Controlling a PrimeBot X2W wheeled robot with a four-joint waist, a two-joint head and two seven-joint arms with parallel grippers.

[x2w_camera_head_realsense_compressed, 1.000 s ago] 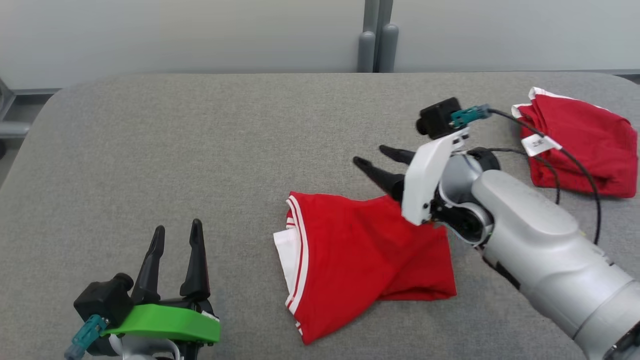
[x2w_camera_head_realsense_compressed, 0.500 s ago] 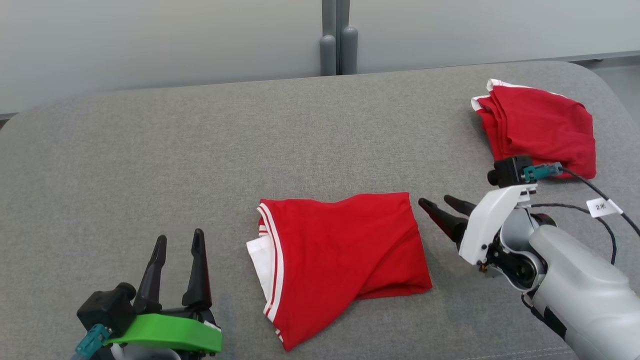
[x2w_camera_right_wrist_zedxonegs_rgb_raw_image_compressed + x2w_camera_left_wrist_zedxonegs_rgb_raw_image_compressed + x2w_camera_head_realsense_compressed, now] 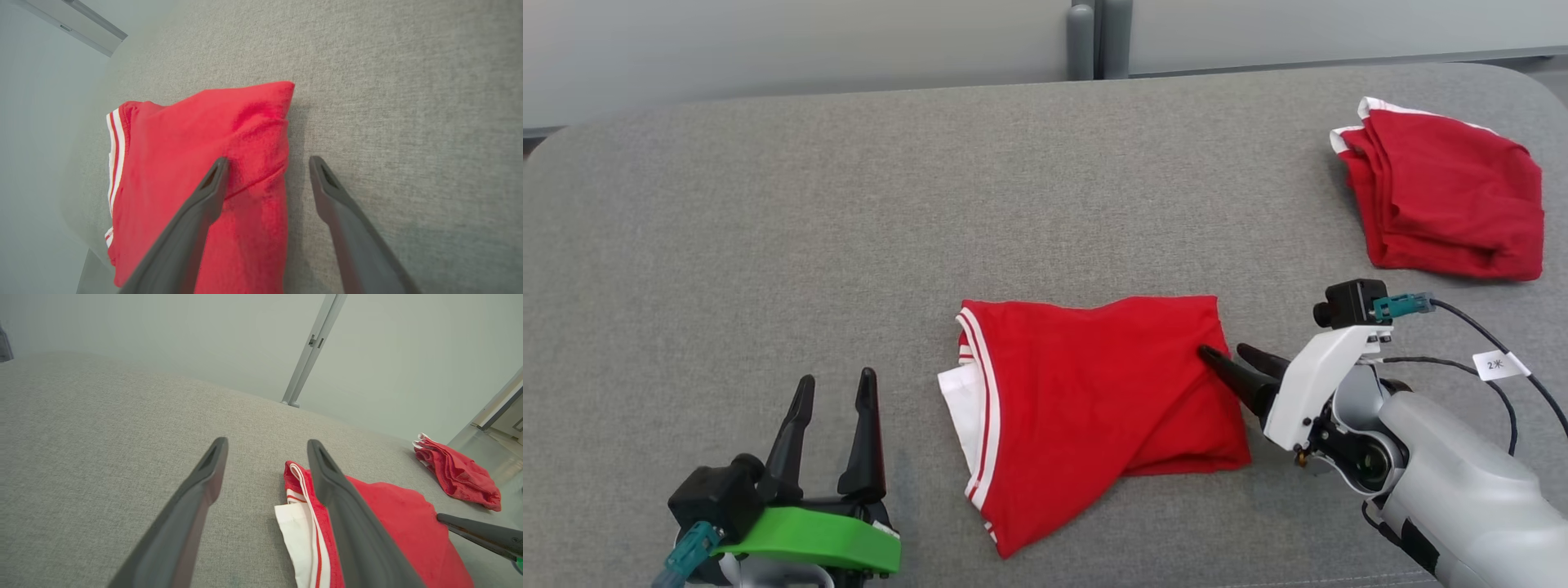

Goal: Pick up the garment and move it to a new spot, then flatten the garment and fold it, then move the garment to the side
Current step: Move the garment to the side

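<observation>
right gripper (image 3: 1221, 349) fingers apart, astride garment (image 3: 1094, 400) right edge | left gripper (image 3: 837, 376) apart, idle left of garment | garment lies folded on table (image 3: 768, 204) | I judge: move-aside step; next I'd close on that edge, carry toward red pile (image 3: 1445, 196) far right of garment

The garment (image 3: 1094, 408) is red with white stripes and a white lining; the other garment (image 3: 1445, 196) is red, white-edged; the tabletop (image 3: 768, 245) is plain grey.

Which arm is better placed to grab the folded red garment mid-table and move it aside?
Right. The right end effector, open, straddles the garment at its right edge, one finger over cloth. The left end effector, also open, sits apart from it.
</observation>
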